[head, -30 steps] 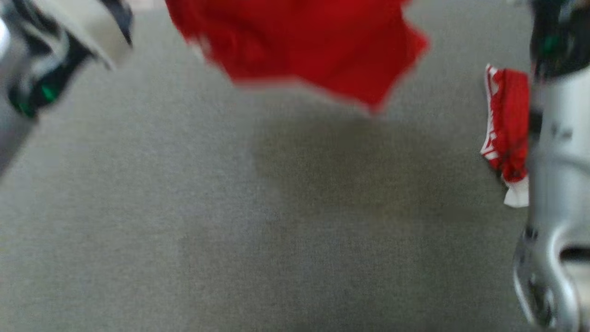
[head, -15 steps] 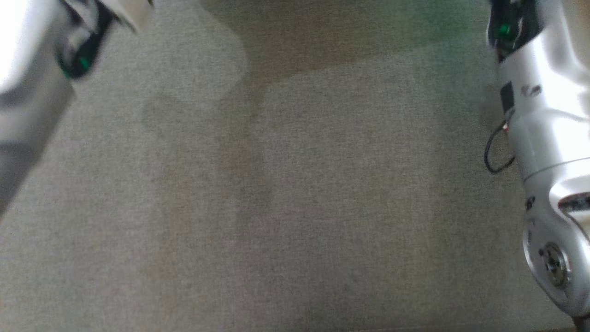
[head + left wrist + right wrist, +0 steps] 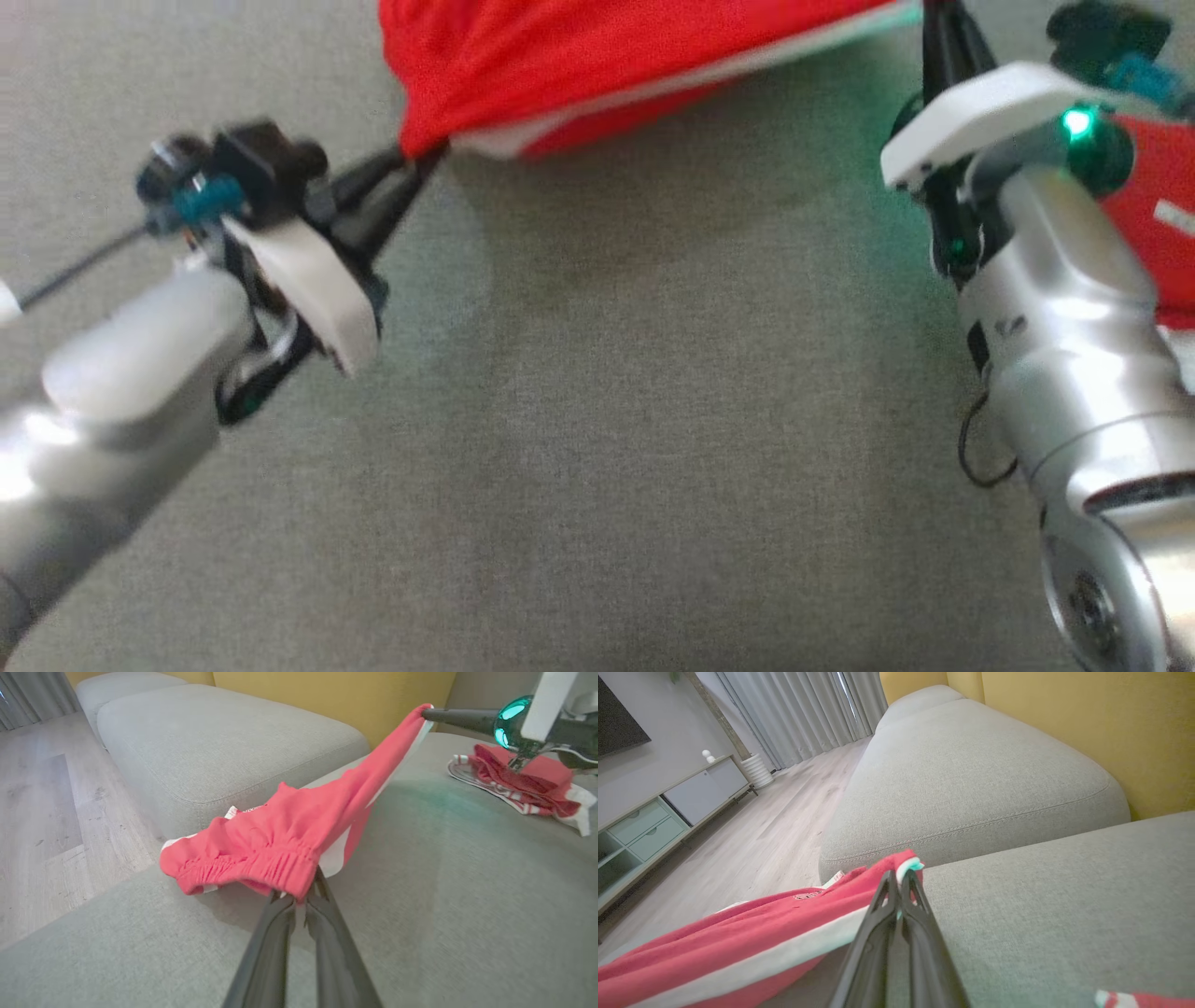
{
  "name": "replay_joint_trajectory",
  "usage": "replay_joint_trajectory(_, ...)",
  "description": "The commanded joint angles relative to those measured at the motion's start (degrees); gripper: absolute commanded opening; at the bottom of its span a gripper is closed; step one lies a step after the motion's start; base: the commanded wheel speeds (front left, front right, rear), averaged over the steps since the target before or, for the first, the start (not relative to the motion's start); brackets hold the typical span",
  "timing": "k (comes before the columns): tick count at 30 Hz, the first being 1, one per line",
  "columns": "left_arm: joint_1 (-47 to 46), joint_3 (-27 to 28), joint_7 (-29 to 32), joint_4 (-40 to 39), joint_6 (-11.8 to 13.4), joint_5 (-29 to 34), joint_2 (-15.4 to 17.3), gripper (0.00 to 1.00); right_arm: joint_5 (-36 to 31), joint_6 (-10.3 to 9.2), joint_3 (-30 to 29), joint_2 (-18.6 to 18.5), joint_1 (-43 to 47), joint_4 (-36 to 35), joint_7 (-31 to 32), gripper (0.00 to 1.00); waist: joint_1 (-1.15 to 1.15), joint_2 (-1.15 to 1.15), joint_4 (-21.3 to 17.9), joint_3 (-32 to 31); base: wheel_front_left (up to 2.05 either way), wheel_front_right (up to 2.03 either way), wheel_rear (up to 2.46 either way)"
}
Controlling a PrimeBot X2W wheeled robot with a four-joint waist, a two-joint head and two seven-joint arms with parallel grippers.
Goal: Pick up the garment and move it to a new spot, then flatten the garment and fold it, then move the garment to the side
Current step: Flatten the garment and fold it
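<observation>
A pale wooden floor (image 3: 752, 830) is running towards grey curtains (image 3: 798, 714) at eleven o'clock in the right wrist view, with a low cabinet (image 3: 668, 807) standing at nine o'clock. A yellow backrest (image 3: 1087, 728) is rising at two o'clock behind a grey neighbouring cushion (image 3: 971, 779). The grey fabric seat (image 3: 607, 420) is spreading across the head view. The red garment (image 3: 579, 56) with its white stripe is hanging stretched above the seat at twelve o'clock, apparently clear of it, though that view is blurred. A second red garment (image 3: 518, 784) is lying crumpled on the seat at two o'clock in the left wrist view. The left gripper (image 3: 425, 159) is pinching the elastic waistband, its fingers nearly together. The right gripper (image 3: 899, 877) is clamping tight on the opposite corner.
</observation>
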Motion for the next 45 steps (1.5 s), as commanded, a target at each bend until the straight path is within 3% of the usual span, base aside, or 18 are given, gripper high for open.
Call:
replay_joint_trajectory(1, -1.3, 1.9, -0.3, -0.9, 0.1, 0.4, 2.3, 0.00, 0.3, -0.04, 0.7, 1.1, 0.3, -1.1, -0.6, 0.00, 0.01, 0.00, 0.2, -1.6, 0.00, 0.00, 0.00)
replay_joint_trajectory(12, 9.7, 1.7, -1.6, -3.9, 0.4, 2.8, 1.7, 0.00, 0.7, -0.04, -0.8, -0.6, 11.3, -1.8, 1.4, 0.00, 0.01, 0.00, 0.0, -9.9, 0.00, 0.00, 0.00)
replay_joint_trajectory(21, 18.5, 1.7, -1.6, -9.8, 4.5, 2.8, 0.9, 0.00, 3.8, -0.04, -4.1, -3.1, 24.1, -9.6, 4.9, 0.00, 0.01, 0.00, -0.2, -16.7, 0.00, 0.00, 0.00)
replay_joint_trajectory(29, 25.2, 1.7, 1.5, -19.2, 8.2, 4.6, -0.2, 0.00, 2.9, -0.04, -11.2, -5.2, 38.7, -25.2, 11.1, 0.00, 0.01, 0.00, 0.7, -20.2, 0.00, 0.00, 0.00)
replay_joint_trajectory(34, 26.2, 1.8, 2.6, -23.0, 10.1, 4.9, -0.5, 0.00, -1.3, -0.04, -18.0, -3.1, 45.2, -40.5, 18.5, 0.00, 0.01, 0.00, 1.7, -19.4, 0.00, 0.00, 0.00)
replay_joint_trajectory(40, 25.0, 3.6, 2.4, -23.9, 10.9, 3.8, -0.3, 0.00, -7.2, -0.04, -20.3, 0.1, 45.8, -56.1, 28.5, 0.00, 0.01, 0.00, 3.3, -16.5, 0.00, 0.00, 0.00)
replay_joint_trajectory(45, 23.6, 4.3, 2.5, -23.4, 10.1, 3.3, -0.5, 0.00, -10.3, -0.04, -19.6, 0.8, 42.5, -59.6, 32.5, 0.00, 0.01, 0.00, 4.8, -14.3, 0.00, 0.00, 0.00)
